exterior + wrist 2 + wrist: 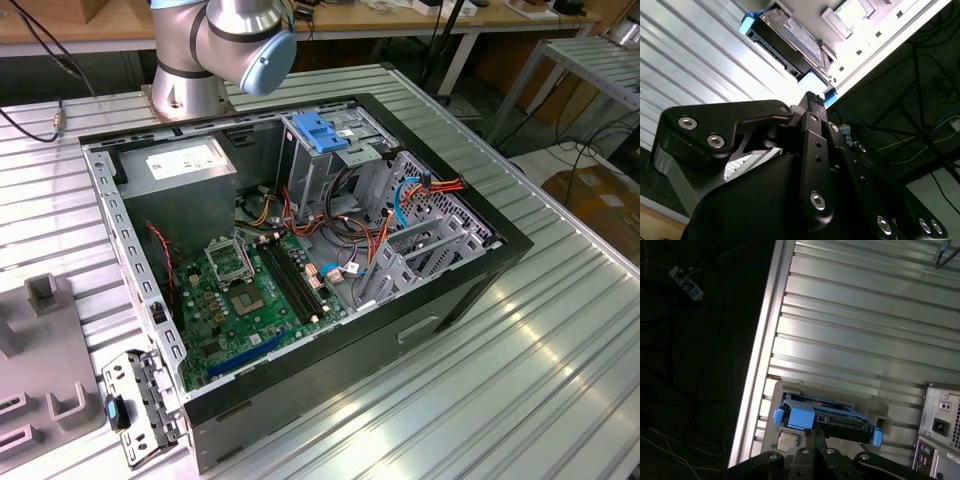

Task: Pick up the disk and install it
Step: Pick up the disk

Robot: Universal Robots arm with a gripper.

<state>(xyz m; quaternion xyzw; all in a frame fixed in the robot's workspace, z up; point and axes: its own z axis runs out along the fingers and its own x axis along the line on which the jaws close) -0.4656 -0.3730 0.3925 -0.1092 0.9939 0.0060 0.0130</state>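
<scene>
The disk (825,417) is a flat drive with blue plastic rails. It lies in a grey holder (881,421) on the ribbed metal table, beside the rear of the computer case (940,427). In the second wrist view the disk (792,37) shows its silver top and a blue rail end. My gripper (813,434) hovers well above the disk. Its black fingers stand together with nothing between them, and they also show in the second wrist view (814,99). They do not touch the disk.
In the exterior view the open computer case (470,290) lies on the ribbed table (520,380). Inside are a drive cage with a blue latch plate (320,130), a grey power-supply box (185,165) and loose cables. The arm's base (190,80) stands behind it. A grey fixture (40,340) sits at that view's left.
</scene>
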